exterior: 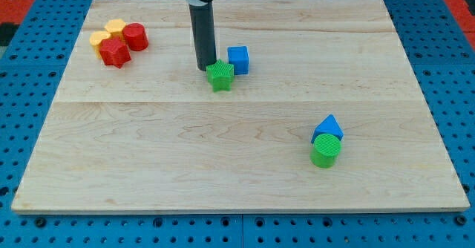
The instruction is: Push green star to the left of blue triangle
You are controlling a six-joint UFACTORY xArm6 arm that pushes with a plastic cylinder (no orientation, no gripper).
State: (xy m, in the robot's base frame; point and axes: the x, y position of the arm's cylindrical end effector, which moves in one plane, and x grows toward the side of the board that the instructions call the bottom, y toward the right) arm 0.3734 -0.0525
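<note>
The green star [220,76] lies near the board's top middle, touching the lower left of a blue cube [238,59]. My tip [205,69] stands just left of the green star, touching or nearly touching its upper left side. The blue triangle [329,127] lies far off at the view's lower right, with a green cylinder [325,151] touching its lower edge.
A cluster at the view's top left holds a yellow block [115,28], another yellow block [99,38], a red cylinder [136,36] and a red star-like block [114,53]. The wooden board [148,166] sits on a blue pegboard.
</note>
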